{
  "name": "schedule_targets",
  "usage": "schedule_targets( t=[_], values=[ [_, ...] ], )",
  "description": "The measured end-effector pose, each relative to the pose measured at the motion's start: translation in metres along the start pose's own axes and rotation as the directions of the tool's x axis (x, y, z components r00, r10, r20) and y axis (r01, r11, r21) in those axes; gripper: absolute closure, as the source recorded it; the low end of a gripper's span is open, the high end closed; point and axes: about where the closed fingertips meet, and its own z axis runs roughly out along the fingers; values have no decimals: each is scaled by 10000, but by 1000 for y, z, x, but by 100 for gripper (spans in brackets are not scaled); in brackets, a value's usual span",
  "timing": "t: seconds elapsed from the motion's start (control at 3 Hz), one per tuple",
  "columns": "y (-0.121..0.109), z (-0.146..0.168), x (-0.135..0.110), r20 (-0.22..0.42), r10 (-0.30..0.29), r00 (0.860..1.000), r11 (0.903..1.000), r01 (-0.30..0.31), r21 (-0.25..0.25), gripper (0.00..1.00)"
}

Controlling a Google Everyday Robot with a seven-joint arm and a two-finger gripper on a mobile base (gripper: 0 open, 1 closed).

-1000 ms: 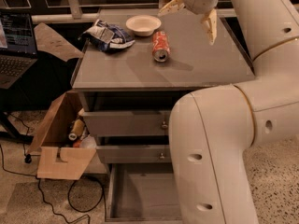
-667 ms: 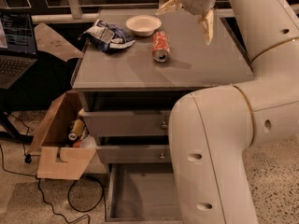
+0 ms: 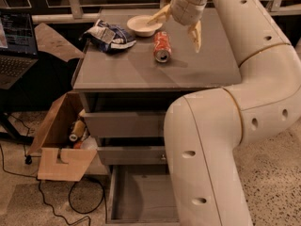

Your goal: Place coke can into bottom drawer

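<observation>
The coke can (image 3: 162, 46), red-orange with a silver end, lies on its side on the grey cabinet top (image 3: 141, 65), its end facing me. My gripper (image 3: 178, 28) hangs just above and to the right of the can, open, with one finger (image 3: 159, 16) over the bowl's edge and the other finger (image 3: 196, 36) to the can's right. It holds nothing. The bottom drawer (image 3: 141, 194) is pulled open below, a flat grey tray, partly hidden by my arm.
A white bowl (image 3: 143, 25) and a blue-and-white chip bag (image 3: 109, 34) sit at the back of the cabinet top. Two shut grey drawers (image 3: 124, 124) are above the open one. A cardboard box (image 3: 63, 145) stands at the left, cables on the floor.
My gripper has moved a little left and down, closer to the can. The can has not moved.
</observation>
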Motion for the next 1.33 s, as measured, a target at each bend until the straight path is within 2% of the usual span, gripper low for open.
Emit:
schedule_targets(
  t=[0.33,0.67,1.0,1.33],
  values=[
    [-6,25,-5,455,-600,9972,9981,605,-93,0],
    [-9,36,8,67,-801,9968,9967,802,-101,0],
    [-15,38,24,-588,-759,9954,9971,752,-147,0],
    [-22,46,27,-691,-779,9946,9970,778,-41,0]
  ],
)
